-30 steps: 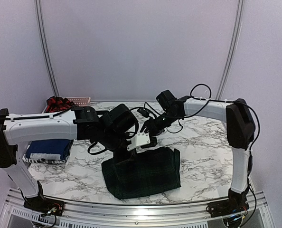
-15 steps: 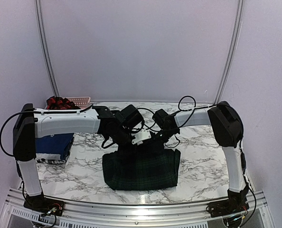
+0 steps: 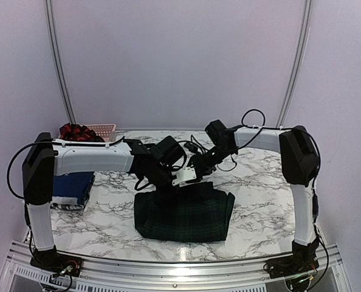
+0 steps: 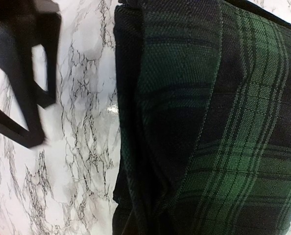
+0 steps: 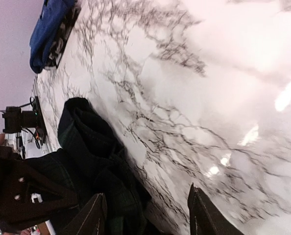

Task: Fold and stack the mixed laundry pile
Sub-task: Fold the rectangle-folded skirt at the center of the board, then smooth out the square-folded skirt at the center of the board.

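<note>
Left end effector [image 3: 179, 181] is pinching the top edge of the dark green plaid garment [image 3: 183, 213], mid-frame; right end effector [image 5: 145, 200] is hovering open and empty over the marble tabletop [image 5: 209, 98].

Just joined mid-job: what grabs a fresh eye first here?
The dark green plaid garment lies folded at the middle of the marble table, with the left arm and right arm meeting over its far edge. At the left sits a navy blue garment on a striped garment; behind them, a pink basket holds red-and-black cloth.
</note>
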{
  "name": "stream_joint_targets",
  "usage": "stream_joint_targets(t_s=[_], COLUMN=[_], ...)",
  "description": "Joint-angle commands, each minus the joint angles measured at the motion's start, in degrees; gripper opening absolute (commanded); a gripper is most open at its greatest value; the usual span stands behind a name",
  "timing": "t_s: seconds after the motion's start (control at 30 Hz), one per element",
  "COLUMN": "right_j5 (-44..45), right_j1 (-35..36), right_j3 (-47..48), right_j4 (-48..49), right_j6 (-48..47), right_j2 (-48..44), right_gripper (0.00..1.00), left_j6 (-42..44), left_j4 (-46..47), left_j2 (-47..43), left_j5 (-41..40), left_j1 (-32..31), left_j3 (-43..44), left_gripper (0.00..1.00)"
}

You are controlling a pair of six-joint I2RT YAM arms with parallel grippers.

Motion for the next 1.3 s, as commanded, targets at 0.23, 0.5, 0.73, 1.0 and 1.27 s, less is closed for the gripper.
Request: stream_joint_targets(t_s=[0.23, 0.5, 0.73, 1.0, 1.27], right_j5=[-2.69, -3.02, -3.50, -3.93, -2.39], right_j1=[-6.80, -6.79, -6.26, -4.72, -3.30], right_j3=[-13.39, -26.75, -33.74, -32.85, -30.19], right_j4=[6.27, 7.05, 8.67, 9.16, 9.65], right_j6=[4.92, 5.73, 5.59, 4.83, 4.52], right_j2=[-18.95, -29.65, -31.29, -27.48, -22.68], right_gripper=[0.54, 0.55, 0.57, 0.66, 0.53], left_j6=[-1.21, -22.99, -40.55, -56.57, -59.85], left_j4=[0.13, 2.73, 14.87, 33.83, 39.96], left_j2=[6.02, -4.11, -18.34, -21.85, -15.98], left_j5=[2.37, 18.80, 21.43, 20.14, 21.70], left_j1=[3.50, 12.31, 13.67, 13.65, 13.42], left_j3=[7.68, 5.49, -13.95, -30.97, -31.90], left_gripper=[0.25, 0.70, 0.94, 0.99, 0.97])
